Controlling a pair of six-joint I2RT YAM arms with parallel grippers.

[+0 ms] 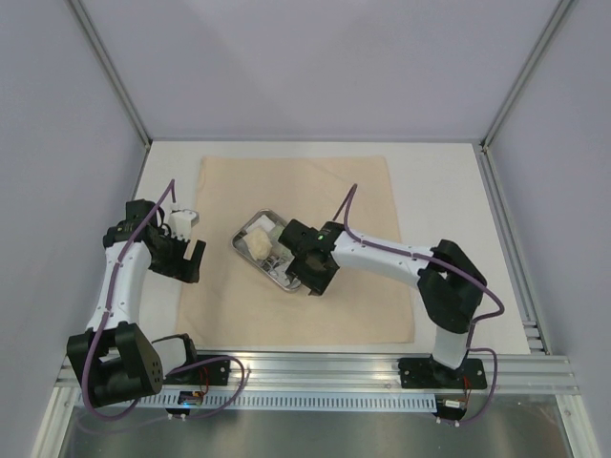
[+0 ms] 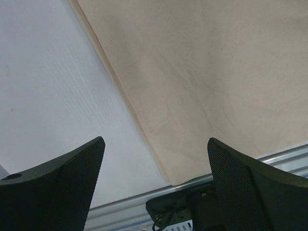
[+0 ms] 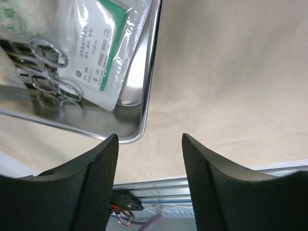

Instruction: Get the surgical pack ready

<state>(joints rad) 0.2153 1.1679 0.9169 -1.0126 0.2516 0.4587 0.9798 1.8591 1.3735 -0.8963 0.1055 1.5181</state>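
Observation:
The tan cloth sheet (image 1: 305, 248) lies flat on the white table. The shiny steel tray (image 1: 241, 244) sits on it left of centre, holding a cream gauze pad (image 1: 258, 240), a white packet with a green stripe (image 3: 103, 48) and the ring handles of steel clamps (image 3: 48, 55). My right gripper (image 1: 313, 279) hovers open and empty just past the tray's near right corner; in its wrist view (image 3: 150, 137) the tray rim (image 3: 150, 72) runs above the left finger. My left gripper (image 1: 186, 260) is open and empty over the cloth's left edge (image 2: 125, 101). No tweezers show.
Grey walls enclose the table on three sides. The aluminium rail (image 1: 315, 367) with the arm bases runs along the near edge. Bare white table (image 2: 43, 86) lies left of the cloth, and a strip lies to its right (image 1: 449, 200).

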